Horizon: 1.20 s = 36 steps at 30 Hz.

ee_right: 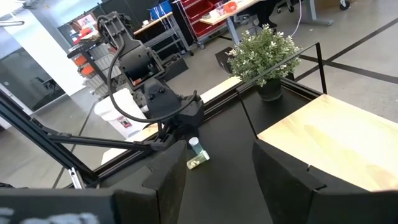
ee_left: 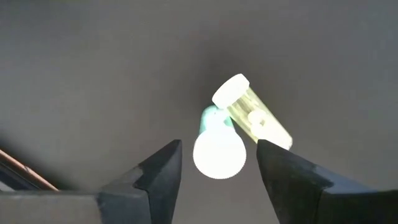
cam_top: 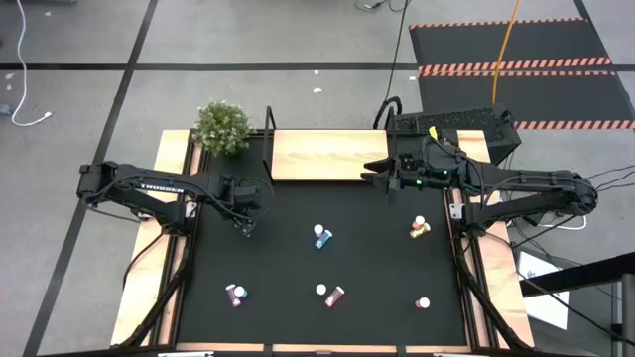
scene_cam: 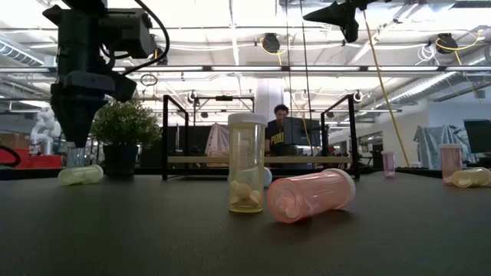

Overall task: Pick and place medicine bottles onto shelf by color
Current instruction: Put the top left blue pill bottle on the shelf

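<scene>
Black tabletop [cam_top: 298, 278] below me: my left pincer [ee_left: 217, 165] hangs released over an upright green bottle [ee_left: 216, 142] and a lying yellow bottle [ee_left: 254, 117], at nine o'clock. Next I'd descend and clench. Right pincer [ee_right: 214, 165] waits spread by the shelf [cam_top: 327, 154].

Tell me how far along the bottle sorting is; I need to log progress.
Nothing looks done: the shelf board shows no bottles. In hand: the left end effector, open, hovers over an upright bottle with a yellow bottle lying beside it. The right end effector, open and holding nothing, is at the shelf's edge. Left: every bottle seen, including the blue bottle mid-table.
</scene>
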Each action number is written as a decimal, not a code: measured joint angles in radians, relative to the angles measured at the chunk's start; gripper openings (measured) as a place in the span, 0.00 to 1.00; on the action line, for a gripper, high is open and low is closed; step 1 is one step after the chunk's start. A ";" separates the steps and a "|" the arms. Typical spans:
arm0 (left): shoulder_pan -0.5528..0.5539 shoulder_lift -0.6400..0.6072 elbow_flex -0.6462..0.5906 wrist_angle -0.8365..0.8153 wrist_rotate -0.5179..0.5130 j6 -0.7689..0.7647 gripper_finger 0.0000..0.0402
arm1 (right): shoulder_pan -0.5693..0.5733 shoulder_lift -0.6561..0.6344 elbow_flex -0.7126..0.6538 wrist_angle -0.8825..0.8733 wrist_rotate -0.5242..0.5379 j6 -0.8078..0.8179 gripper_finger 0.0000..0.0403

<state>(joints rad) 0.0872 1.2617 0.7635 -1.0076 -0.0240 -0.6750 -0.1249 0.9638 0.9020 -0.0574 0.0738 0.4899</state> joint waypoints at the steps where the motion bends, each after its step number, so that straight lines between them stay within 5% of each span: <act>1: 0.000 0.000 0.000 0.001 -0.003 0.000 0.52 | 0.000 0.000 0.000 0.000 0.000 0.003 0.44; 19: 0.017 0.001 0.000 -0.003 -0.013 0.026 0.51 | 0.000 0.000 0.000 0.000 0.000 0.014 0.35; 36: 0.025 0.002 -0.001 -0.009 -0.013 0.052 0.32 | 0.000 0.000 0.000 0.000 -0.001 0.011 0.32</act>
<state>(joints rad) 0.1120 1.2633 0.7628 -1.0165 -0.0368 -0.6231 -0.1246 0.9638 0.9020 -0.0574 0.0731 0.5007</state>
